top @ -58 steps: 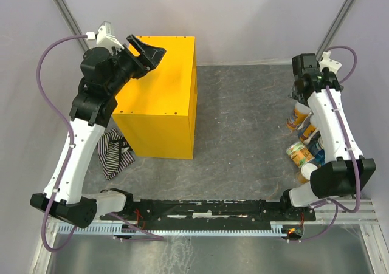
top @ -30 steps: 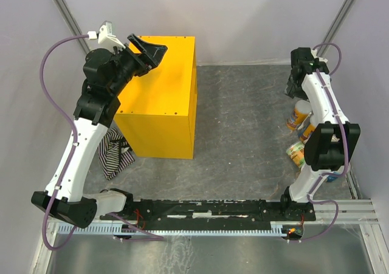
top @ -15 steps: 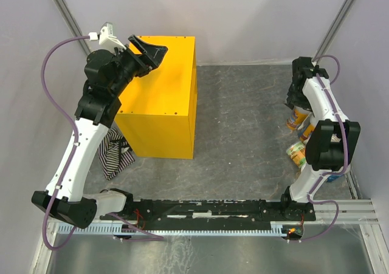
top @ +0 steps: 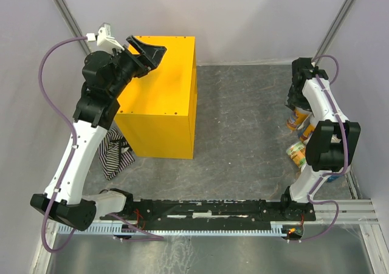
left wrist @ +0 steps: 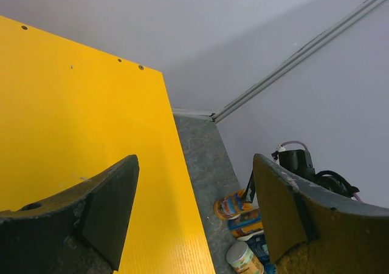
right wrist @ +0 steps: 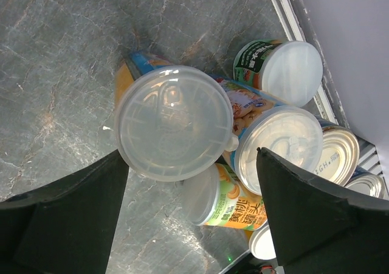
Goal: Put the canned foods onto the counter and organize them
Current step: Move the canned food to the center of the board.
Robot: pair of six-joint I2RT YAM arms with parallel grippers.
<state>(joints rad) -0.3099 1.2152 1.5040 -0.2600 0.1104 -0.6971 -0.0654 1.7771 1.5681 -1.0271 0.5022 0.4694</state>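
Several cans (top: 297,152) stand and lie in a cluster on the grey table by the right wall. In the right wrist view the nearest is an orange and blue can with a white lid (right wrist: 174,123). Beside it are another white-lidded can (right wrist: 279,146), a green-labelled one (right wrist: 285,67), a yellow-green one lying down (right wrist: 234,201) and silver-topped ones (right wrist: 337,155). My right gripper (right wrist: 191,195) is open just above them (top: 296,102), touching none. My left gripper (top: 149,50) is open and empty over the yellow counter (top: 161,98), whose top (left wrist: 73,116) is bare. The cans also show in the left wrist view (left wrist: 230,205).
A striped cloth (top: 115,152) lies on the table left of the counter, by the left arm. The right wall and a metal rail (right wrist: 292,19) run close behind the cans. Grey table (top: 243,122) lies between counter and cans.
My right arm has folded its elbow in and brought the gripper down over the can cluster. The left arm has barely moved. No can has moved.
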